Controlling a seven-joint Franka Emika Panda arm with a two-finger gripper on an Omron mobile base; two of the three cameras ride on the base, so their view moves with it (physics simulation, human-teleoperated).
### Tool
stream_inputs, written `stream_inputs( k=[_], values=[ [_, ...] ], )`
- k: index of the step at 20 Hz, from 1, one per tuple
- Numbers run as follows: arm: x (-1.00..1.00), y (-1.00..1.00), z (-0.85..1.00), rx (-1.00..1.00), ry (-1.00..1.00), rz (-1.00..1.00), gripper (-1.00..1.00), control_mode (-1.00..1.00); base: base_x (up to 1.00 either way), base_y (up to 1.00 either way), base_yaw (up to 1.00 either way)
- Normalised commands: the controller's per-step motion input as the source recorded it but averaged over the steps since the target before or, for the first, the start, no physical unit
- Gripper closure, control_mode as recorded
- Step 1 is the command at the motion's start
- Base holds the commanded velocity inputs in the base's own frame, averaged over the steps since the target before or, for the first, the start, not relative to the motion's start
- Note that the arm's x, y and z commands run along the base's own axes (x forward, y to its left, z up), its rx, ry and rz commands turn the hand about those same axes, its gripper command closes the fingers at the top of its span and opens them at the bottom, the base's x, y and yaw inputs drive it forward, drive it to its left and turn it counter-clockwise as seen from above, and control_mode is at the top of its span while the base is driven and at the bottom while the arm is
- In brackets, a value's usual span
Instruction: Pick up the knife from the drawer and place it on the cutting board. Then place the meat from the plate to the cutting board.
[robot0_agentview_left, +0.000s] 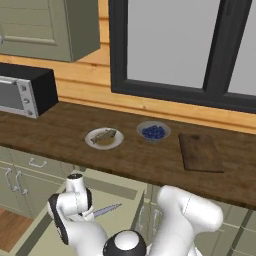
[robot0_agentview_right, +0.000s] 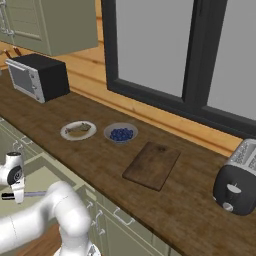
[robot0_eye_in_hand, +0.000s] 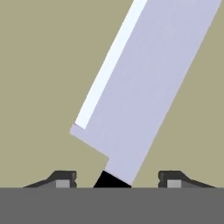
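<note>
Countertop (robot0_agentview_left: 65, 140) comes first, as the largest thing we see: one long dark wooden surface running left to right under a dark-framed window (robot0_agentview_left: 170, 45). Below its near edge we count one open drawer (robot0_agentview_left: 107, 181), sage-green, pulled out toward the robot, with green cabinet doors (robot0_agentview_left: 20, 182) to its left. On the counter at the far left stands one microwave (robot0_agentview_left: 25, 90), and in the right base view one toaster (robot0_agentview_right: 237, 182) sits at the far right end.

We count one cutting board (robot0_agentview_left: 201, 152), dark brown and flat, lying on the right part of the counter with nothing on it. Left of it, well apart, is one grey bowl (robot0_agentview_left: 153, 131) of blue berries, and just left of the bowl one round white plate (robot0_agentview_left: 104, 138). One piece of meat (robot0_agentview_left: 105, 135) lies on the plate.

We see one knife (robot0_agentview_left: 106, 210), lying on the drawer bottom, its silver blade pointing right from the wrist in the left base view. In the hand view the blade fills the middle, slanting up and to the right, and its dark handle (robot0_eye_in_hand: 112, 180) sits between the two fingertips (robot0_eye_in_hand: 61, 178). The gripper (robot0_eye_in_hand: 117, 179) stands fairly wide there, its tips apart on either side of the handle, and we cannot tell whether they press on it.
</note>
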Motion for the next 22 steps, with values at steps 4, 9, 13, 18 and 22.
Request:
stream_inputs(
  k=[4, 9, 13, 18, 22],
  values=[
    [0.03, 0.00, -0.93, 0.00, -0.01, 0.06, 1.00, -1.00, 0.00, 0.00, 0.00],
    [-0.06, -0.03, -0.17, 0.05, -0.01, 0.06, 1.00, -1.00, 0.00, 0.00, 0.00],
    [-0.30, -0.10, 0.78, 0.15, 0.10, 0.11, 1.00, -1.00, 0.00, 0.00, 0.00],
    [-0.63, 0.00, 1.00, 0.07, 0.19, 0.15, 1.00, -1.00, 0.00, 0.00, 0.00],
    [-0.84, 0.00, 1.00, 0.00, 0.25, 0.14, 1.00, -1.00, 0.00, 0.00, 0.00]
  ],
)
